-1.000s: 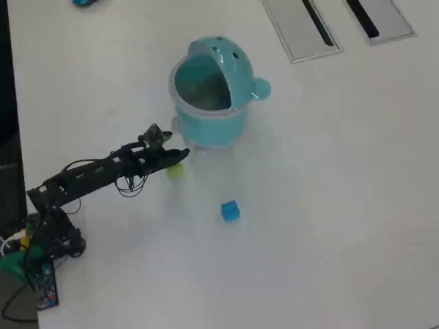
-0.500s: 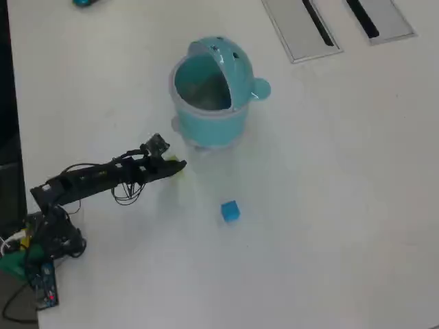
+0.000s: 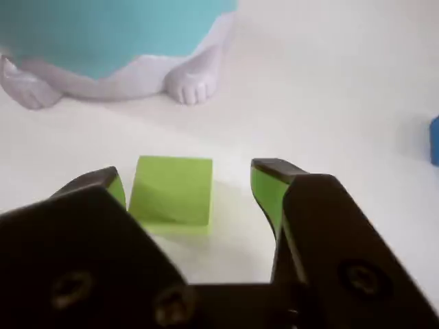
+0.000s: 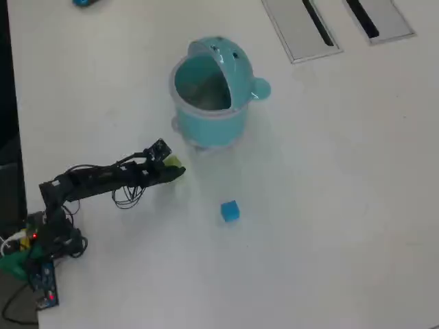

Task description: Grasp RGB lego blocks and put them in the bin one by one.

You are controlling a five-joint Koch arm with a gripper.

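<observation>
1. Wrist view. My gripper (image 3: 188, 179) is partly open, a black matte jaw on either side, each faced with a green pad. The yellow-green block (image 3: 171, 192) sits on the table (image 3: 329, 96) between the jaws. I see a gap on its right side; the left jaw is close, contact unclear. Nothing is gripped. The block is a smooth plastic cube with sharp edges and flat faces.
2. Same view, farther off. The bin (image 3: 103, 31) fills the top left: a smooth teal curved wall above pale, glossy foot-shaped supports with moulded toes. The blue block (image 3: 435, 140) shows as a sliver cut by the right edge.
3. Overhead view. My arm (image 4: 103, 179) reaches in from the left, black with loose wires. The gripper (image 4: 171, 166) is at its tip, over the yellow-green block (image 4: 174, 163), just below and left of the bin (image 4: 212, 130).
4. Only this view shows the bin whole: a round pot, open mouth, domed hood with small dots, knob at right. The feet are barely visible here.
5. The blue block (image 4: 230, 211) lies whole, apart, below the bin. Two grey panels (image 4: 295, 31) with black slots sit top right. The table is plain matte white.
</observation>
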